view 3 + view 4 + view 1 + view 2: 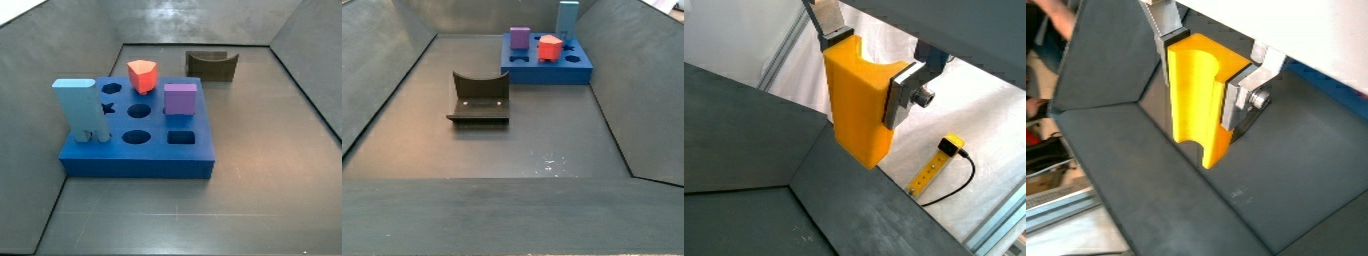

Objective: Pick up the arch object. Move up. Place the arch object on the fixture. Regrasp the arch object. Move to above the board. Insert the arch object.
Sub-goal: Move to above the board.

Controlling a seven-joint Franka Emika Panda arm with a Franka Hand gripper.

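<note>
Yellow-orange arch object (859, 105), notched end down, between gripper (871, 68) fingers, aloft

- Both wrist views — close on the gripper (871, 68), looking down along it to the grey floor.
- Both side views — raised, from opposite ends, sharing the board (140, 150) and the fixture (478, 100).

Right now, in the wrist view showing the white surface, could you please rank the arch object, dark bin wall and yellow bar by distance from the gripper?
1. arch object: clamped between the fingers of the gripper.
2. dark bin wall: beneath the arch object's lower end.
3. yellow bar: on the white surface outside that wall, probably farthest.
</note>
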